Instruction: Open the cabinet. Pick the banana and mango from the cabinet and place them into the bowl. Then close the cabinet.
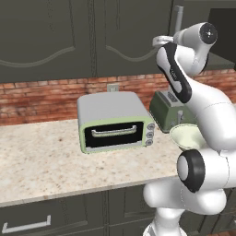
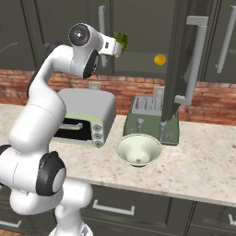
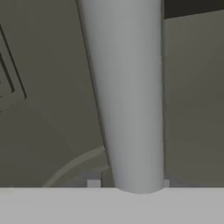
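The cabinet's right door [image 2: 180, 60] stands swung open. On the shelf inside lies the yellow-orange mango [image 2: 160, 60]. The banana is out of view. The left door [image 1: 129, 32] looks shut, and my gripper [image 2: 118, 47] is up at its light-grey bar handle [image 2: 102, 20]. In the hand view that handle [image 3: 127, 96] runs close between my gripper [image 3: 129, 183], whose jaws are open around it. The pale bowl [image 2: 138, 150] sits empty on the counter in front of the toaster, below the open cabinet. It also shows by my arm [image 1: 186, 137].
A green lettuce head [image 2: 121, 39] sits in the cabinet just past my hand. A dark green toaster [image 2: 152, 115] stands behind the bowl, and a pale green toaster oven [image 1: 115, 120] is to its left. The open door's handle [image 2: 196, 60] juts out over the counter [image 2: 203, 170].
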